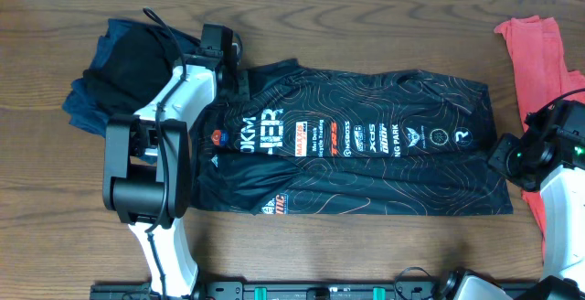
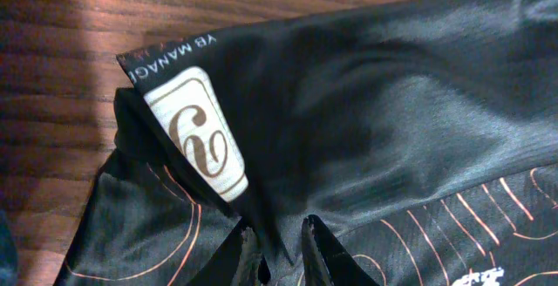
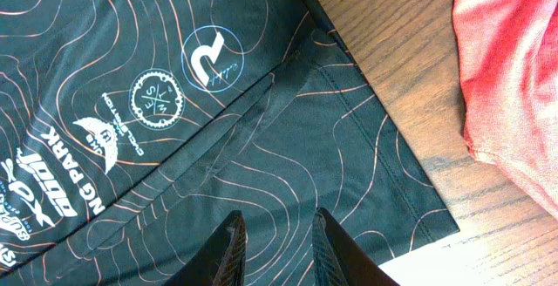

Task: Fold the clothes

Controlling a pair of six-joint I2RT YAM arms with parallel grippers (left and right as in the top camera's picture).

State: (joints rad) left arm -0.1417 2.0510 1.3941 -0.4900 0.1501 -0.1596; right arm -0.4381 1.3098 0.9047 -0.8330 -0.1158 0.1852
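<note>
The jersey (image 1: 366,154) is black with thin orange contour lines, white lettering and logos, and a cream neck label (image 2: 196,133). At far right the T-shirt (image 1: 539,53) is coral-red; at far left the folded garments (image 1: 110,76) are navy and black; the table (image 1: 366,16) is brown woodgrain

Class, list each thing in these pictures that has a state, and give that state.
black jersey: laid out flat, collar edge turned over.
left pincer: part open at the jersey's collar fold.
right pincer: open, over the jersey's corner.
red T-shirt: unfolded, rumpled.
dark garments: loosely heaped.
</note>
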